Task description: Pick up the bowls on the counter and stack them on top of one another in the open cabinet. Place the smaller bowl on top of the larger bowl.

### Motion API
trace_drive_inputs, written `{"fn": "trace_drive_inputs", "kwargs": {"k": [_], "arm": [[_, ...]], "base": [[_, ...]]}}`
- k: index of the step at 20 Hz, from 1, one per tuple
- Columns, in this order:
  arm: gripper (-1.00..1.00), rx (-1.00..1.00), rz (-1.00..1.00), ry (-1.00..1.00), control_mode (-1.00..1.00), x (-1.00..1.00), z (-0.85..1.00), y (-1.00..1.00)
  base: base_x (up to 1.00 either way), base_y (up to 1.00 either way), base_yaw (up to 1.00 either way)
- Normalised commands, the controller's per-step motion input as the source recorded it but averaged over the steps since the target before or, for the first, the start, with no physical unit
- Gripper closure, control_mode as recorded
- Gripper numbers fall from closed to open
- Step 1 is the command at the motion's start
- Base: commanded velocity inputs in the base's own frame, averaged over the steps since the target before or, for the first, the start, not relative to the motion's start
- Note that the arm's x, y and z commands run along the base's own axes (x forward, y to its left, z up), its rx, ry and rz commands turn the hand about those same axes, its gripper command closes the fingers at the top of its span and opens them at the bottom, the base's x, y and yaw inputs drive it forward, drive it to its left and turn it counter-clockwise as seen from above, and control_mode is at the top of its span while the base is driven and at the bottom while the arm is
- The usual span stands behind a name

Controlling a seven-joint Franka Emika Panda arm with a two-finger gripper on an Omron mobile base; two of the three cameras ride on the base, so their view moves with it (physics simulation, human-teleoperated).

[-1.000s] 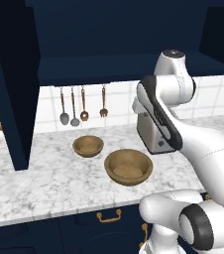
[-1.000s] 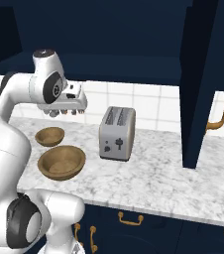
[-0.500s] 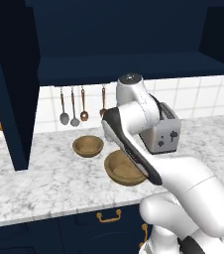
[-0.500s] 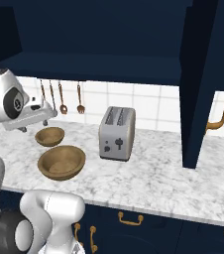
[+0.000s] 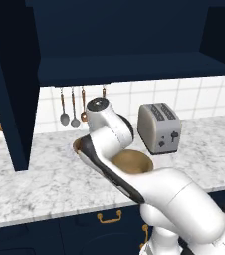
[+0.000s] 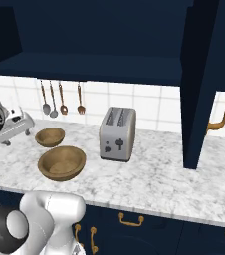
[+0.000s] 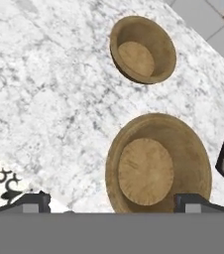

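Both bowls sit upright on the bench (image 6: pixel 149 184), apart from each other, left of the toaster (image 6: pixel 117 133). The larger bowl (image 6: pixel 61 163) is nearer the front edge; the smaller bowl (image 6: pixel 50 137) is behind it, closer to the tiled wall, below the hanging utensils (image 6: pixel 60 99). In the hand view the larger bowl (image 7: pixel 158 166) sits low in frame between the two fingertips (image 7: pixel 31 202), and the smaller bowl (image 7: pixel 142 49) is above it with bare marble between them. The end effector (image 7: pixel 114 203) is up above the bench looking down on the larger bowl, fingers spread wide, wider than the bowl as seen from here, nothing between them. In the right base view the hand (image 6: pixel 12 127) is at the far left, hanging over the bench left of the smaller bowl and touching neither. In the left base view the arm (image 5: pixel 114 149) crosses in front of both bowls, so only part of the larger bowl (image 5: pixel 134 162) and a sliver of the smaller bowl's rim (image 5: pixel 76 145) show. The open cabinet (image 6: pixel 99 64) is above the bench, its navy shelf (image 5: pixel 134 67) bare, with the door panel (image 6: pixel 201 84) standing right of the toaster.
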Motion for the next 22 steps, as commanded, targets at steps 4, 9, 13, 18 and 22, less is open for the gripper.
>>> {"fn": "trace_drive_inputs", "kwargs": {"k": [4,9,13,18,22], "arm": [[-1.0,-0.02,0.0,0.0,-1.0,0.6,-0.57,0.45],[-1.0,0.0,0.0,0.0,-1.0,0.8,-0.48,0.23],[-1.0,-0.06,0.0,-0.01,-1.0,0.65,-0.24,0.01],[-1.0,-0.04,0.0,0.0,-1.0,0.13,-0.1,0.0],[-1.0,-0.01,0.0,0.0,-1.0,0.18,-0.23,0.0]], "base": [[0.0,0.0,0.0],[0.0,0.0,0.0],[0.0,0.0,0.0],[0.0,0.0,0.0],[0.0,0.0,0.0]]}}
